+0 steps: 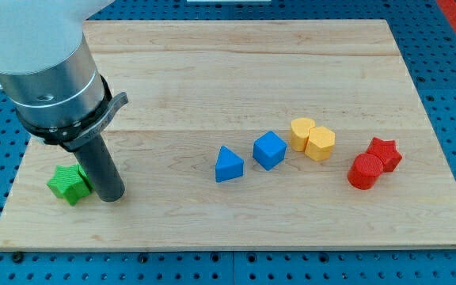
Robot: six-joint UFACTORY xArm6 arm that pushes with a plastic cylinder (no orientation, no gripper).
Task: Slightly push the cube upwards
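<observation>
Lowest in the frame, my tip [110, 197] rests on the counter [212, 71] at lower left, touching the right side of a green star block [69, 183]. No jaws exist on this rod, so nothing is held. Well to its right sit a blue triangular block [228, 165], the blue cube [269, 150] near centre, 2 touching yellow blocks [313, 139], then a red cylinder [363, 171] against a red star [385, 152].

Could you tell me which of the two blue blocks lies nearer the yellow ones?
The blue cube; it sits just to the view's left of the yellow blocks, while the blue triangular block lies farther to the view's left.
</observation>
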